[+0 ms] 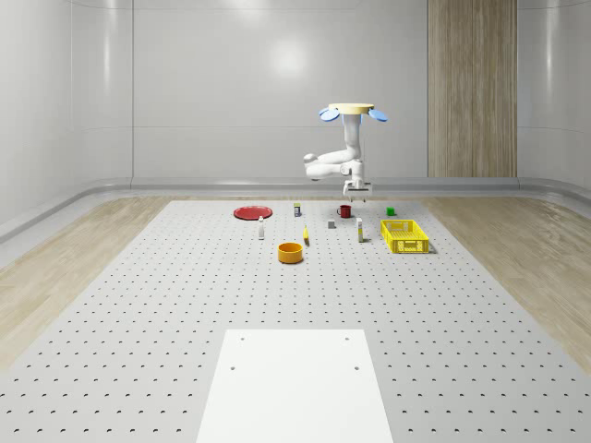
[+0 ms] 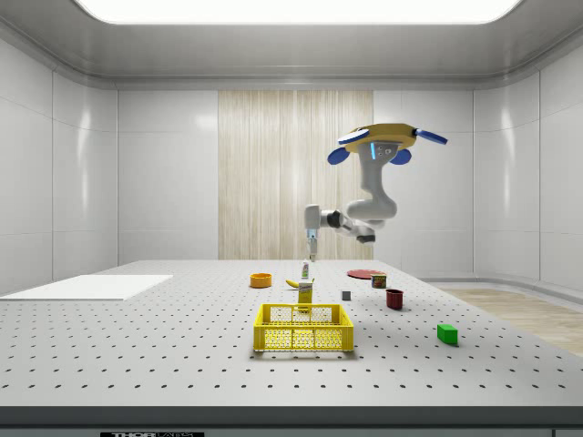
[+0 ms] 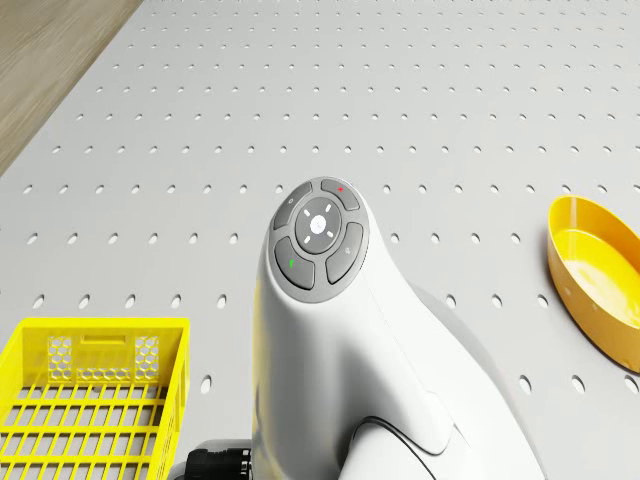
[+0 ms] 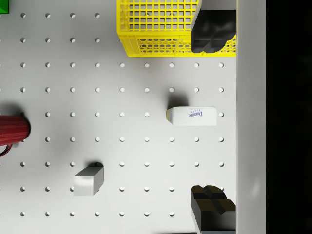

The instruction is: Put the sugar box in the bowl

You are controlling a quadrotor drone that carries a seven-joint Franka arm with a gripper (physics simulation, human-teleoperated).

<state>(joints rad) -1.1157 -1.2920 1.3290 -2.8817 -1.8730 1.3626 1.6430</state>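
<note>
Jaws wide apart above upright sugar box (image 4: 191,116)

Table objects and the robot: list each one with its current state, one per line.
Sugar box: upright on the table, not gripped.
Bowl: upright, nothing in it.
Yellow basket: upright, nothing visible inside.
Red mug: upright.
Gripper: open, high over the sugar box.
Drone: hovering above the table's far end.
</note>
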